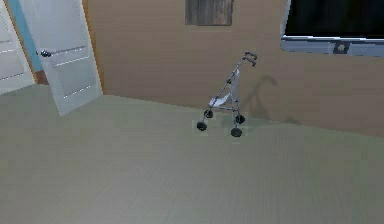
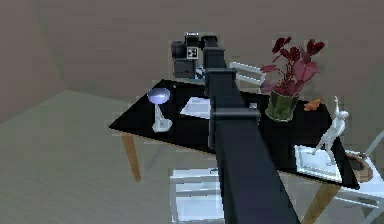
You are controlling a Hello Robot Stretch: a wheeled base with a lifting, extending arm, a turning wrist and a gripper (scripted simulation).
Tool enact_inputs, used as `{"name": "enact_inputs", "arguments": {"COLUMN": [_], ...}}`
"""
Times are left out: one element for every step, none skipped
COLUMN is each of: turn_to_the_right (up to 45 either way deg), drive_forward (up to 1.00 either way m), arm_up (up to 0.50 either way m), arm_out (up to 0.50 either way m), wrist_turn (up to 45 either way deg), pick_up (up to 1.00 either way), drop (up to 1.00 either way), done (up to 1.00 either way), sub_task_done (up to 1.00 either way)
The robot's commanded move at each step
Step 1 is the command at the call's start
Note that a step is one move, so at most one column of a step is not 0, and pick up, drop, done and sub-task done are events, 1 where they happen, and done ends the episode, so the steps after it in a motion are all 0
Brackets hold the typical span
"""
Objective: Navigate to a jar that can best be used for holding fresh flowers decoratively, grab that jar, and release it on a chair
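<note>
In the arm side view, a glass jar (image 2: 281, 106) with red and pink flowers stands on a black table (image 2: 250, 150) toward its right part. My arm (image 2: 235, 130) rises as a dark bar over the table. The gripper (image 2: 183, 64) is at its far end, up and left of the jar, near the table's far edge. I cannot tell whether it holds anything. A white chair (image 2: 196, 196) stands at the table's near side, left of the arm. Another white chair back (image 2: 246, 74) shows behind the table.
On the table also stand a goblet-like lamp (image 2: 159, 107), some papers (image 2: 197, 106) and a white statue (image 2: 333, 137). In the forward view a folding stroller (image 1: 228, 101) stands by a tan wall, a white door (image 1: 66, 60) hangs ajar at left, and a dark screen (image 1: 335, 25) is mounted top right.
</note>
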Motion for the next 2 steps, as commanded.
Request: {"name": "enact_inputs", "arguments": {"turn_to_the_right": [0.0,0.0], "drive_forward": [0.00,0.00], "arm_up": [0.00,-0.40], "arm_out": [0.00,0.00], "wrist_turn": [15.0,0.0], "pick_up": [0.00,0.00], "drop": [0.00,0.00], "done": [0.00,0.00], "sub_task_done": [0.00,0.00]}}
